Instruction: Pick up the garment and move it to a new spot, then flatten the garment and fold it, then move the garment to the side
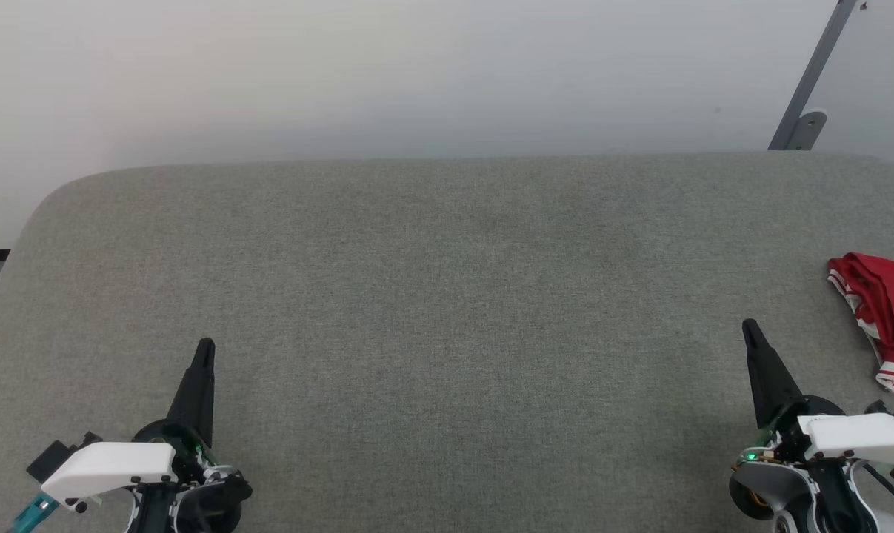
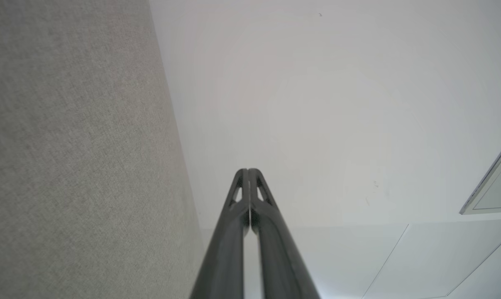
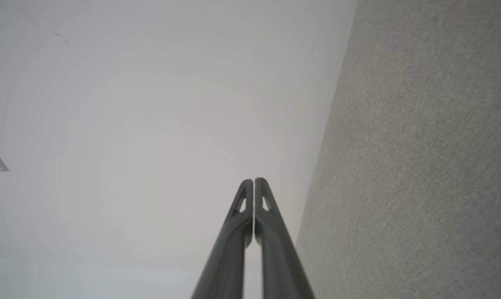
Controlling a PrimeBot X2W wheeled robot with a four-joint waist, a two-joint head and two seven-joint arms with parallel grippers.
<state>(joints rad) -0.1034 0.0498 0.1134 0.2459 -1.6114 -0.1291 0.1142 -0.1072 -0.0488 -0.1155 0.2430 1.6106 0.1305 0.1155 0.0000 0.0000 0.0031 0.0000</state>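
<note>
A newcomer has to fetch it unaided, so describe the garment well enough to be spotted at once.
Start from the wide grey fabric-covered surface. At its right side, just beyond and right of the right pincer, lies the garment, a folded stack cut off by the head view's edge. Bright red cloth with red-and-white striped trim sets it apart from the plain grey around it.

Counted on the scene: one red garment (image 1: 887, 311) with white striped trim, and one grey fabric-covered surface (image 1: 447, 296). There are two grippers, the left gripper (image 1: 205, 345) and the right gripper (image 1: 749, 326), each with two long dark fingers (image 2: 227, 241), four in all. Two white wrist covers (image 1: 109, 468) are seen, one per arm. Beyond are one grey metal strut (image 1: 813, 81) and one pale wall (image 1: 417, 74).
</note>
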